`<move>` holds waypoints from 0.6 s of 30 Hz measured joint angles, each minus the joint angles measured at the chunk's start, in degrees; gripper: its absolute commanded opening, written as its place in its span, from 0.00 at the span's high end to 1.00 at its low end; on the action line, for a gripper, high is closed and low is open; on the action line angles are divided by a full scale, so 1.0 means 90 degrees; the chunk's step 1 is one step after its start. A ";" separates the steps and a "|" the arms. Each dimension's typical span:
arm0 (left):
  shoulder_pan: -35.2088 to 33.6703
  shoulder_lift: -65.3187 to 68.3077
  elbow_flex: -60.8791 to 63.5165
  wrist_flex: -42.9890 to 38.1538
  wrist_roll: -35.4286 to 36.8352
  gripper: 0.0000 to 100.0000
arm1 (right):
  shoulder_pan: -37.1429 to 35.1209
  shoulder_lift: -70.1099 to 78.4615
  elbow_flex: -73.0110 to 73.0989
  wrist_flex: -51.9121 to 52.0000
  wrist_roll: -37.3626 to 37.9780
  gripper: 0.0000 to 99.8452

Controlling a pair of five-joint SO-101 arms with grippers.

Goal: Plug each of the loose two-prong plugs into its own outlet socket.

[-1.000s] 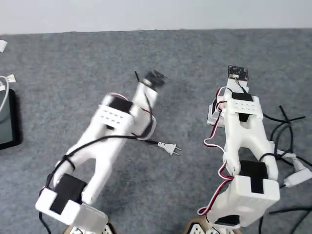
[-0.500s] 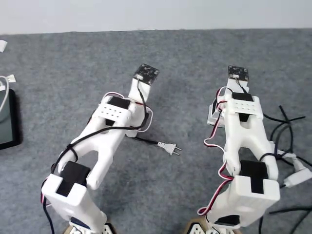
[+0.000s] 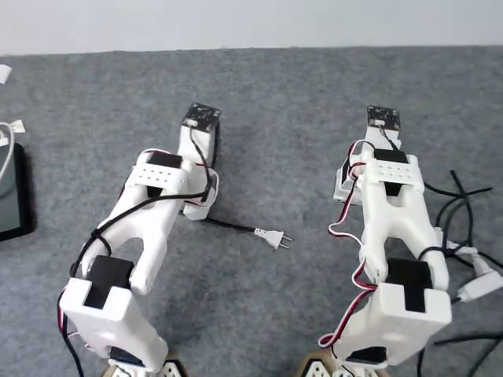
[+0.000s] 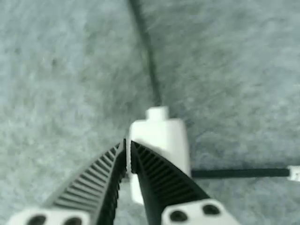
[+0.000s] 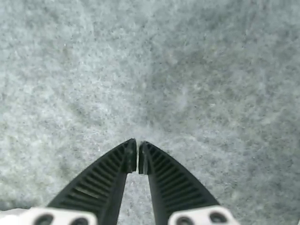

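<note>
Grey carpet [image 3: 314, 86] below white wall [image 3: 236, 23]

Two arms [image 3: 145, 228] [image 3: 397, 228], several plugs and sockets [image 4: 161, 138].

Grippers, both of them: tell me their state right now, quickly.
Left gripper: shut, holding nothing, over the white socket block.
Right gripper: shut, holding nothing, over the grey carpet.
</note>
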 measured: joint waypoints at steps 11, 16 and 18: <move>-0.0010 0.0020 -0.0264 0.0215 0.0332 0.89 | -0.0020 0.0059 0.0000 0.0000 0.0000 0.99; -0.0107 0.0020 -0.0821 0.0821 0.0557 0.88 | 0.0000 0.0059 0.0000 0.0000 0.0000 0.99; -0.0147 0.0020 -0.1006 0.1104 0.0645 0.88 | -0.0010 0.0059 0.0000 0.0000 0.0000 0.99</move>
